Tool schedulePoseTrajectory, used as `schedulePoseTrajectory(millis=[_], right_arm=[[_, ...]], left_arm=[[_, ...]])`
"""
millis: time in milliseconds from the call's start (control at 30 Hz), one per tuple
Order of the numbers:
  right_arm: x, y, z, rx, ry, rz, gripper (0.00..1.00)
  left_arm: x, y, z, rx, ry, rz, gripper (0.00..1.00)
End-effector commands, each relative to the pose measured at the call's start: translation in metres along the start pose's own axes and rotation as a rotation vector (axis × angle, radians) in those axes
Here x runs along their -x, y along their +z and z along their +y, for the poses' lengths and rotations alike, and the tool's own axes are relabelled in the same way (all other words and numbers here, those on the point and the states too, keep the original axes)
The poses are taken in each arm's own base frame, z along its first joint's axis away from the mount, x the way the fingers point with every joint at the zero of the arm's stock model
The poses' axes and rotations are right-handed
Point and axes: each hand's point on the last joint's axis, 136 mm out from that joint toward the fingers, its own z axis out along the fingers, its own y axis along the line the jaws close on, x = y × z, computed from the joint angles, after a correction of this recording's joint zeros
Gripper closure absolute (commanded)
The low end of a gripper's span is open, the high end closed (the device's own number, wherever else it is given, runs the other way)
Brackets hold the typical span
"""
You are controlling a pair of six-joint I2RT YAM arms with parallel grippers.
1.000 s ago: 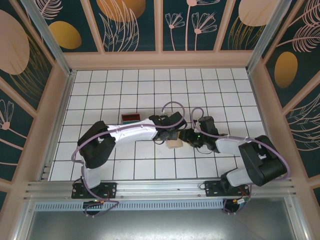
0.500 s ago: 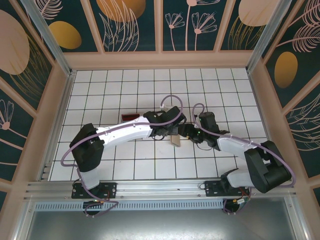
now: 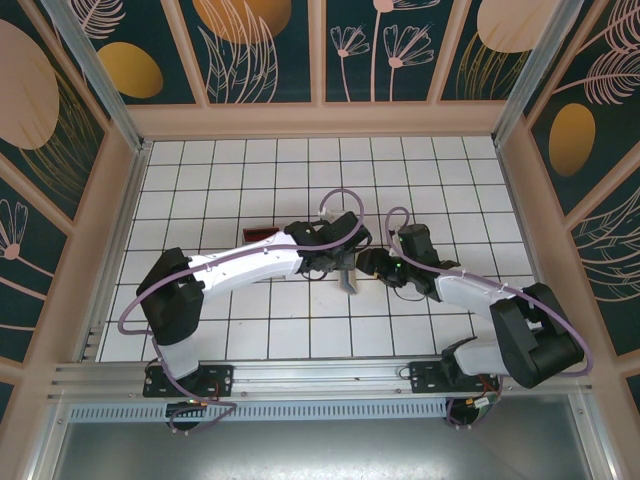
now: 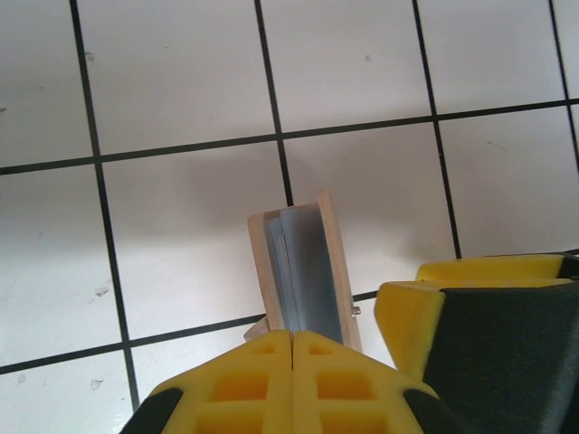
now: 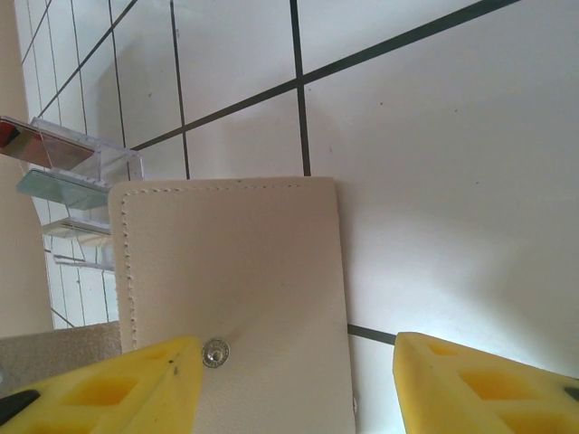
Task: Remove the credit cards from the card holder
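My left gripper [image 3: 338, 268] [image 4: 291, 362] is shut on the upper edge of the card holder [image 3: 348, 284] and holds it up on edge over the white tiles. In the left wrist view the card holder [image 4: 303, 271] shows tan outer panels with a light blue inside, slightly parted. My right gripper [image 3: 368, 268] [image 5: 294, 384] is open, its yellow fingers on either side of the holder's tan snap-button face [image 5: 235, 271]. A red credit card [image 5: 20, 134], a teal one [image 5: 50, 185] and a tan one [image 5: 68, 228] stand in a clear tray.
The clear tray [image 5: 90, 158] [image 3: 262, 236] sits on the tiles left of both grippers, close behind the left forearm. A yellow finger of the right gripper [image 4: 488, 316] shows just right of the holder. Wooden walls ring the tiled floor [image 3: 300, 180].
The left arm has risen and turned the card holder up onto its edge. The right gripper's jaws have opened wider beside it.
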Motion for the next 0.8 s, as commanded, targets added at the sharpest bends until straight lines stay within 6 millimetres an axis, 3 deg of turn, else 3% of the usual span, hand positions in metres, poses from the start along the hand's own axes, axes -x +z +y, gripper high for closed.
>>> schedulePoseTrajectory(millis=[0, 267, 567, 667, 767], right_arm=[[0.010, -0.005, 0.009, 0.005, -0.033, -0.026, 0.41], [0.013, -0.007, 0.025, 0.044, -0.073, -0.014, 0.36], [0.000, 0.005, 0.035, 0.088, -0.107, 0.072, 0.30], [0.002, 0.005, 0.033, 0.067, -0.111, 0.061, 0.32], [0.006, 0.005, 0.026, 0.022, -0.111, 0.044, 0.41]], left_arm=[[0.002, -0.005, 0.014, 0.053, -0.004, -0.010, 1.00], [0.009, -0.003, -0.004, -0.009, 0.003, -0.014, 1.00], [0.017, -0.009, -0.014, -0.053, 0.010, -0.034, 1.00], [0.022, -0.014, -0.016, -0.064, 0.007, -0.055, 1.00], [0.017, -0.009, -0.010, -0.032, 0.014, -0.041, 1.00]])
